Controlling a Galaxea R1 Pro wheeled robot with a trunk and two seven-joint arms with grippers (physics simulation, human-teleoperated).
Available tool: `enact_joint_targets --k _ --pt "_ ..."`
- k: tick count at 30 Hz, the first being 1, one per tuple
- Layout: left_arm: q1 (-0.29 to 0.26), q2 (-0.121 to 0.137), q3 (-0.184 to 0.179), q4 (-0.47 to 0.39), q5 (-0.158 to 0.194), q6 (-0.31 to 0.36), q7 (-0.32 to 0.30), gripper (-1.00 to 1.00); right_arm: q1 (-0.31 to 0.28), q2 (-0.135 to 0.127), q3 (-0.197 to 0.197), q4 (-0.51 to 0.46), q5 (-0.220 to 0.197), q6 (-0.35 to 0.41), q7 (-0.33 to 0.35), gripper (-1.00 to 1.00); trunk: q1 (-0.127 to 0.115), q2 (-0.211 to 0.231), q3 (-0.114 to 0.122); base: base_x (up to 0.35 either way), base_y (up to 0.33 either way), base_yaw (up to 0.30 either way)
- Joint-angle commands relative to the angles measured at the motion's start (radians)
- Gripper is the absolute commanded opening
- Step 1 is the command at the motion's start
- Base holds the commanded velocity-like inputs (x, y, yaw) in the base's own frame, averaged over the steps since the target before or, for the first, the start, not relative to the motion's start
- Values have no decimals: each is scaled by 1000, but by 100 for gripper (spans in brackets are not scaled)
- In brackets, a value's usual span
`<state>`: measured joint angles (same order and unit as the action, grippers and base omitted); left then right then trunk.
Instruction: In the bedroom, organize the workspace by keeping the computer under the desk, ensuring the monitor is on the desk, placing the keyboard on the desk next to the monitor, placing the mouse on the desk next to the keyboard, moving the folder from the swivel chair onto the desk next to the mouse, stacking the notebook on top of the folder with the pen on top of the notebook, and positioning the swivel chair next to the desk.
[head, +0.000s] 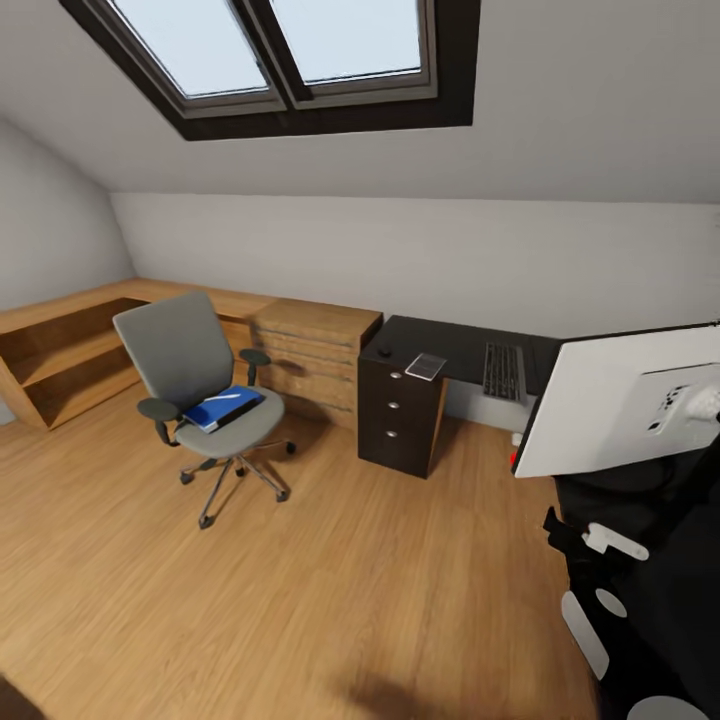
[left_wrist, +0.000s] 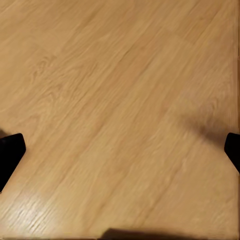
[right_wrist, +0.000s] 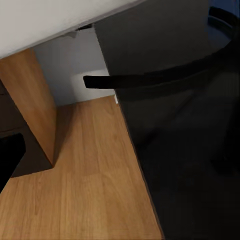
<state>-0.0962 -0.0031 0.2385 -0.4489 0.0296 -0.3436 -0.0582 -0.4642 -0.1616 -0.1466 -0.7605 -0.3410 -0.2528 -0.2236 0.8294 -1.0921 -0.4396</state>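
Folder (head: 224, 408) lies flat on seat of swivel chair (head: 190, 370), w/ thin white pen (head: 228, 396) on top of it. Chair stands on wood floor (head: 300, 600), well apart from counter (head: 455, 350), facing into room.

Counter: black top, black drawer block w/ silver knobs at its left end. Keyboard (head: 503, 371) lies on top toward the back wall. Small flat grey-white item (head: 426, 366) sits left of keyboard, near a small dark round thing (head: 384, 352); can't tell what either is.

Monitor (head: 625, 400) in fgd at right of head view, seen from its white back, tilted, hiding the counter's right part; red dot at lower corner. Whether it rests on counter: can't tell.

Light wooden drawer unit (head: 313, 350) just left of counter; low wooden shelving (head: 60, 350) runs on into the corner. Skylight (head: 290, 50) above.

L hand (left_wrist: 120, 150): dark fingertips (left_wrist: 10, 155) at opposite edges of wrist view, wide apart, nothing between, floor below. R hand: one dark tip (right_wrist: 9, 160) visible in its wrist view, so apart or together can't tell; dark panel and floor ahead.
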Motion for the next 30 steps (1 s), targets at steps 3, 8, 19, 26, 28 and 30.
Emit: enact_joint_targets --k 3,8,19,26,28,30 --pt "0 0 4 9 3 -3 -6 100 -1 0 2 10 -10 -17 -1 100 0 -1 -1 0 0 -251" --pt "0 -1 3 18 2 -3 -6 100 -1 1 4 19 -11 -27 -1 100 0 -1 -1 0 1 -256" --pt "0 -1 2 24 2 -3 -6 100 -1 1 3 24 -17 -40 -17 100 0 -1 -1 0 155 -260" --pt "0 -2 2 25 1 -3 -6 100 -1 0 2 24 -38 -58 -56 100 0 -1 -1 0 280 -260" --pt "0 -2 2 25 1 -3 -6 100 -1 0 2 24 -41 -62 -62 100 0 -1 -1 31 301 -260" --pt "0 -2 2 25 1 -3 -6 100 -1 0 2 24 -43 -65 -66 100 0 -1 -1 71 302 -260"
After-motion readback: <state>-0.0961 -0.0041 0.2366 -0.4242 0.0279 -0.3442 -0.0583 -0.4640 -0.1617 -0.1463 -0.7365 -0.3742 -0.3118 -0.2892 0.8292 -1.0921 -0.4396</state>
